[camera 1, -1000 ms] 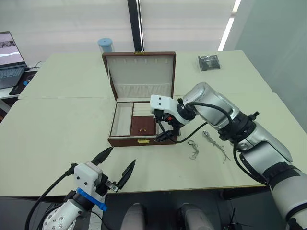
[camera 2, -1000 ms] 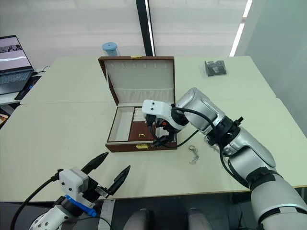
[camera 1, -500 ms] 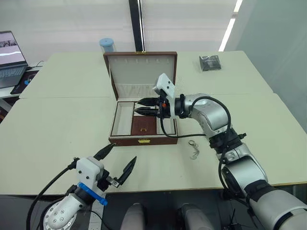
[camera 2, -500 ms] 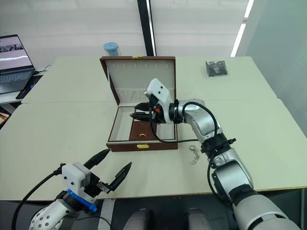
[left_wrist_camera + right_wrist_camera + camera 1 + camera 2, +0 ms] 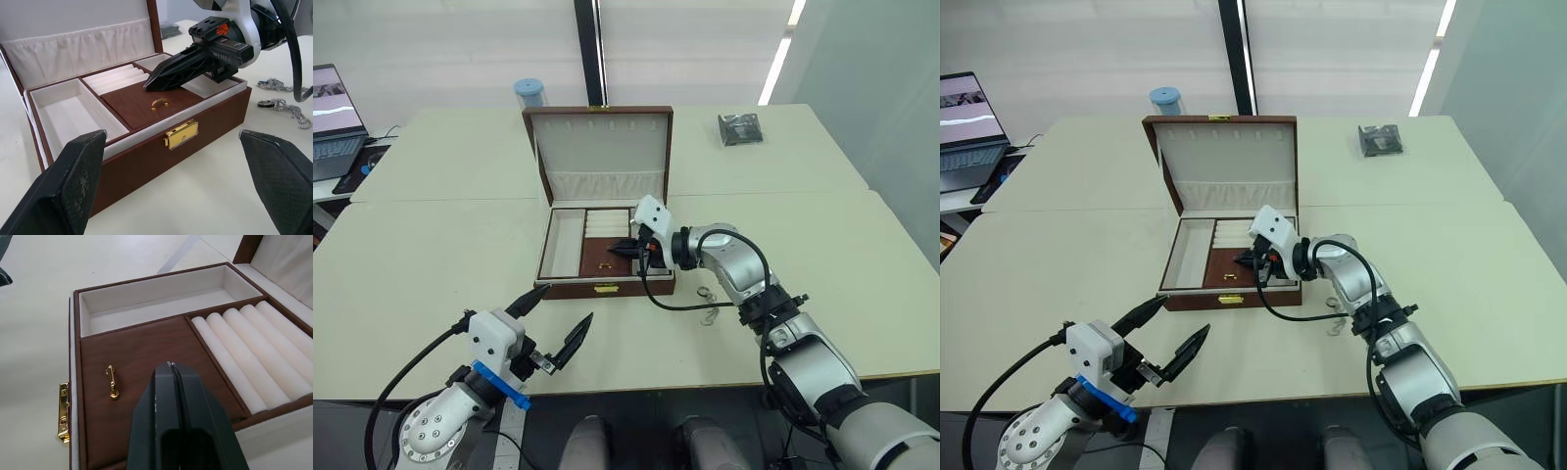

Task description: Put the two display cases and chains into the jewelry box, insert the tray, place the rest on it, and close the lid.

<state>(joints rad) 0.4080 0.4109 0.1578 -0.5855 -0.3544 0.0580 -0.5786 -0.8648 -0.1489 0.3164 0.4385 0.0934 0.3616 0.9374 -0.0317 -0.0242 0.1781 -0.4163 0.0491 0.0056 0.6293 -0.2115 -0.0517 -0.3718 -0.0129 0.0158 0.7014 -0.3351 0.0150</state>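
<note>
You see the tray (image 5: 151, 105) already sitting in the box (image 5: 604, 257), its brown centre with the gold ring (image 5: 112, 381) showing, so the insert step looks done. The lid (image 5: 599, 147) stands open at 12 o'clock of the box.

Your right end effector (image 5: 172, 369) is pinched together with nothing between the fingers; it hovers low over the brown centre of the tray, pointing toward the ring. Your left end effector (image 5: 553, 320) is spread wide and empty, near the front table (image 5: 431, 255) edge, at about 7 o'clock from the box, one fingertip close to its front left corner.

I judge that the step now in hand is placing the rest on the tray. The chains (image 5: 286, 100) lie on the table just beside the box, at its 4 o'clock, with a small ring end near them. The next move asks you to lift the right arm out of the box, open the fingers, and come down on the thin chains; they are flat and loose, so the pinch must be low and exact.

Other things: a dark object (image 5: 740, 128) at 2 o'clock far on the table, a blue cup (image 5: 529, 93) behind the lid, a laptop (image 5: 335, 122) at 10 o'clock. The black cable of the right arm hangs over the front right corner of the box, and I think it could catch there
</note>
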